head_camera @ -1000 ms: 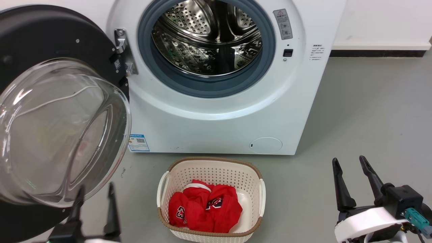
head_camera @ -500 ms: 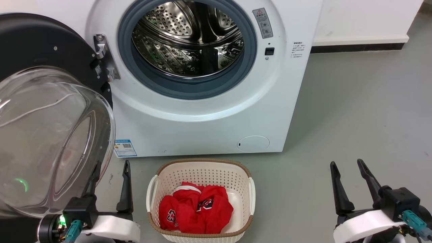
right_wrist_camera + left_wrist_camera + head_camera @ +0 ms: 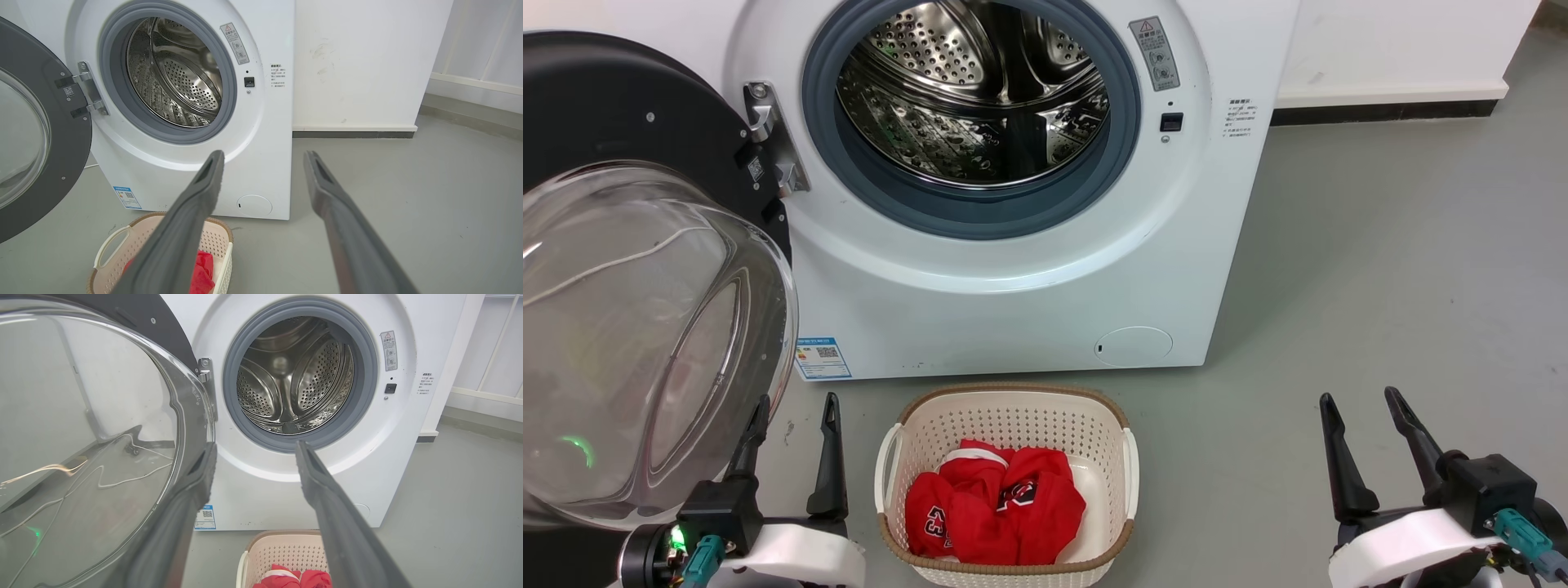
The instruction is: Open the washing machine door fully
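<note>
In the head view, the washing machine door stands at nine o'clock, swung out on its hinge so that its black inner face and bulging glass bowl turn toward the robot, well clear of the opening. At seven o'clock, below the bowl, is the left gripper, its two dark fingers spread wide with nothing between them. The outer finger lies against the bowl's edge in both the head and left wrist views, but whether it touches the glass cannot be told. Toward twelve o'clock the white washing machine shows its steel drum, bare inside and ringed by the grey rubber ring. A blue label is at the seven o'clock corner of the machine's front and a small round white flap at its five o'clock corner. At six o'clock, on the grey floor just in front of the machine, is a cream perforated basket with a brown rim, and a crumpled red garment lies in it. At five o'clock, well apart from the basket and the machine, the right gripper hovers over bare floor with its fingers also spread wide and holding nothing.
</note>
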`<state>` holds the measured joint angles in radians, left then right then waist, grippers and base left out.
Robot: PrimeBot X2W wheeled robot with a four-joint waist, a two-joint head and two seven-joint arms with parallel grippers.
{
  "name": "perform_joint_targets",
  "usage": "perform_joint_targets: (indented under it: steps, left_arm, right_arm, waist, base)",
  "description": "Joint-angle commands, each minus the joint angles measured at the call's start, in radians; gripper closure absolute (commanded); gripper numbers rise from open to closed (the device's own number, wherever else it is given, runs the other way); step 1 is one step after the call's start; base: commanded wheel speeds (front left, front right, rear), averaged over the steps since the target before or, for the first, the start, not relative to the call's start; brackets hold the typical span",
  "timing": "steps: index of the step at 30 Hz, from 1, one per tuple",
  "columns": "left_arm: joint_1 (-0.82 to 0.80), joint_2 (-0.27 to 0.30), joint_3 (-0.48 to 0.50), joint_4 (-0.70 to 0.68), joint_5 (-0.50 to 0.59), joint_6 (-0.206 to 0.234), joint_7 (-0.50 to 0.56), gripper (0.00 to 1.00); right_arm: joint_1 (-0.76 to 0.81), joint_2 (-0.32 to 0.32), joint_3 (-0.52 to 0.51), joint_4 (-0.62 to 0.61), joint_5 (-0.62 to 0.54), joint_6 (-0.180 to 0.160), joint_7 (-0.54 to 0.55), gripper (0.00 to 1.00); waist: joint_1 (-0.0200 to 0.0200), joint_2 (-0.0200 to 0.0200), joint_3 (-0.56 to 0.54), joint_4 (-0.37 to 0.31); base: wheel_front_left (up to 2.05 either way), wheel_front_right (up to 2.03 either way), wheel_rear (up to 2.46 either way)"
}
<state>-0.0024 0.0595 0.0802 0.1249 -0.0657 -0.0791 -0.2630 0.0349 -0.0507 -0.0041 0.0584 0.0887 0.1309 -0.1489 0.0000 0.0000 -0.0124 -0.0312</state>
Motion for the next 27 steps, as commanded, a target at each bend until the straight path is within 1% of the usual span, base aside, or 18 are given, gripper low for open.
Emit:
perform_joint_targets:
  steps: [1,6,7,9,10,15,27]
  left_arm:
    - [-0.002,-0.001,0.001,-0.002,0.001,0.001,-0.003,0.00]
    - [-0.005,-0.002,-0.002,-0.001,-0.002,-0.005,-0.003,0.00]
    - [-0.001,-0.001,-0.002,0.004,-0.001,0.000,0.000,1.00]
    - [0.005,-0.005,-0.001,0.024,-0.004,0.000,0.004,1.00]
    - [-0.003,-0.005,0.006,0.032,-0.022,-0.001,0.013,1.00]
    - [-0.019,-0.005,0.018,0.047,-0.129,-0.005,0.050,1.00]
    - [-0.025,-0.006,0.010,0.048,-0.366,-0.013,0.094,1.00]
  right_arm:
    - [-0.007,0.001,-0.001,0.002,0.000,0.000,-0.001,0.00]
    - [-0.008,0.001,-0.001,0.003,0.005,0.000,0.000,0.00]
    - [0.001,0.000,0.000,0.005,0.001,0.000,0.000,1.00]
    - [0.009,0.000,0.002,0.021,0.004,0.000,0.000,1.00]
    - [0.009,0.000,0.003,0.021,0.024,0.000,0.000,1.00]
    - [-0.001,-0.005,0.000,0.030,0.140,0.000,0.015,1.00]
    - [-0.029,-0.015,-0.006,0.058,0.379,0.000,0.047,1.00]
  waist:
    - [0.0000,0.0000,0.000,0.000]
    - [0.0000,0.0000,0.001,0.000]
    - [0.0000,0.0000,0.000,0.001]
    - [0.0000,0.0000,0.000,0.001]
    - [0.0000,0.0000,0.001,0.001]
    - [0.0000,0.0000,0.001,0.002]
    - [0.0000,0.0000,0.003,0.005]
  base:
    - [0.00,0.00,0.00]
    - [0.00,0.00,0.00]
    - [0.00,0.00,0.00]
    - [0.00,0.00,0.00]
    - [0.00,0.00,0.00]
    - [0.00,0.00,0.00]
    - [0.00,0.00,0.00]
